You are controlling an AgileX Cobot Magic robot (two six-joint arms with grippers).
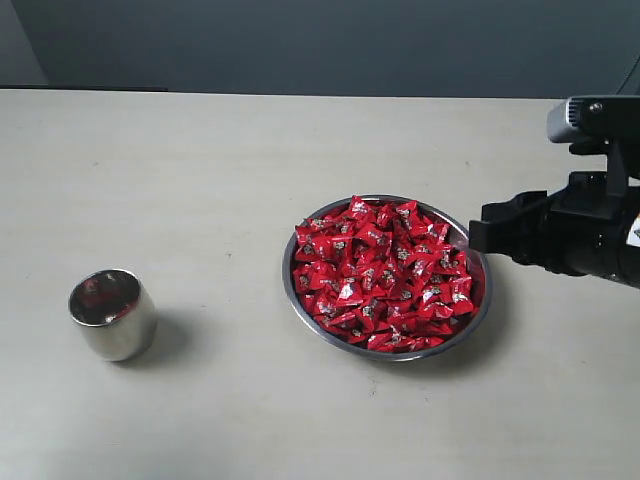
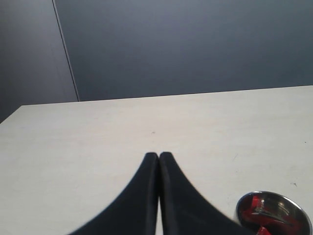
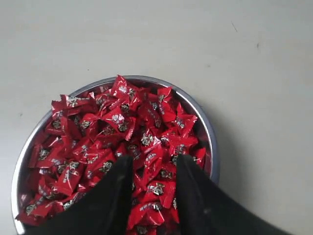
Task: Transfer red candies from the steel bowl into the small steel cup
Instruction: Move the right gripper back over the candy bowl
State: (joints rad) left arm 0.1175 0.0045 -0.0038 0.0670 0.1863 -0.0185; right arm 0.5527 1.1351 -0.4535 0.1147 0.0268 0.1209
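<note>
the step in hand is picking a candy out of the bowl [image 1: 291, 300] for the cup [image 1: 112, 312]. to do it well, the right claw [image 3: 154, 159] should settle on one candy [image 3: 155, 189] near the top of the heap, squeeze its wrapped body rather than a crimped end, and lift straight up so the neighbours slide off instead of spilling over the thin rim. the foil looks slippery, so a firm, centred pinch probably matters more than speed. the cup stands well apart from the bowl, on the far left of the counter [image 1: 200, 180], so the carry will be a long one across open surface.

the right claw hangs over the near-right part of the bowl, its two dark fingers [image 3: 112, 196] partly apart and well above the red candies [image 1: 385, 270]. one candy shows in the gap between them, but i cannot tell whether they press it or it only lies below.

the left claw [image 2: 158, 155] is closed, fingers touching, holding nothing, and sits above bare counter near the cup. something red shows inside the cup; candy or reflection, i cannot say.
</note>
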